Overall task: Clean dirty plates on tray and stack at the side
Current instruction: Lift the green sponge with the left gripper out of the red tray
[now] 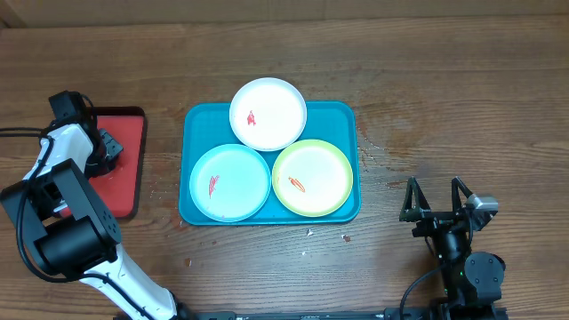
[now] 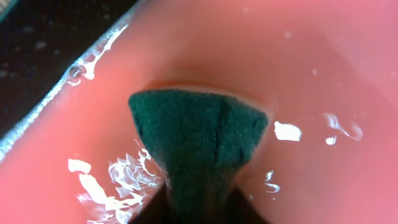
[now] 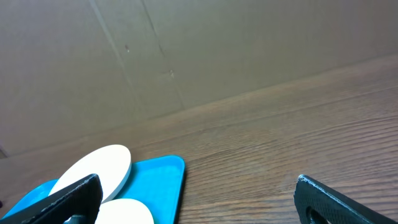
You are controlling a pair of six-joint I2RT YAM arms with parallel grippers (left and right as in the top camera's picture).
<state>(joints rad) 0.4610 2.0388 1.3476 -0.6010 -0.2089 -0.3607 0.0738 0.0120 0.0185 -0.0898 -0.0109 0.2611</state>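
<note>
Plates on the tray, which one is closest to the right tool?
The yellow-green plate, at the tray's right side by the right tool; the white plate and the blue plate sit farther away.

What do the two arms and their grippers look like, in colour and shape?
The left arm has white links, black joints and a black cable. The right arm is all black, with thin black fingers and a small grey camera.
</note>
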